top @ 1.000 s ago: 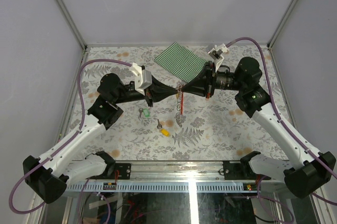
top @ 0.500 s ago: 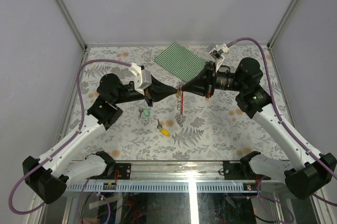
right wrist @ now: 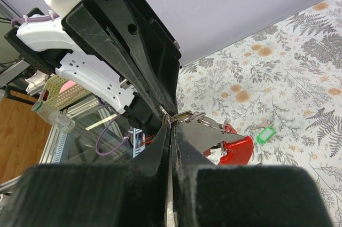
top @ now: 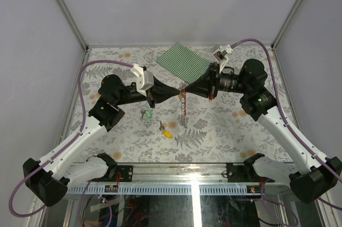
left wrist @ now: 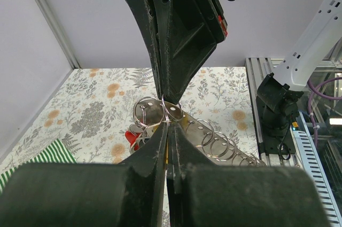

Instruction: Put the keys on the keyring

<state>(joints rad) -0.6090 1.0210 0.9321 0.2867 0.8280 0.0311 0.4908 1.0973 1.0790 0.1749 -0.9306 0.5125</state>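
Note:
My two grippers meet tip to tip above the middle of the table. The right gripper [top: 185,89] is shut on the silver ring [right wrist: 184,117] of the keyring, whose red clip [right wrist: 235,149] and chain [top: 184,120] hang below. The left gripper [top: 180,93] is shut, and a yellow sliver between its pads [left wrist: 166,157] looks like part of the keyring [left wrist: 152,115]. The red clip also shows in the left wrist view [left wrist: 133,137]. A green key [top: 147,114] and a yellow key [top: 166,133] lie on the table.
A green striped cloth [top: 184,60] lies at the back of the floral table [top: 230,125], just behind the grippers. Grey walls close the left, right and back sides. A metal rail [top: 176,176] runs along the near edge between the arm bases.
The hanging keyring has turned, so less red clip and more chain shows below the grippers. The right wrist has shifted slightly. The keys on the table have not moved.

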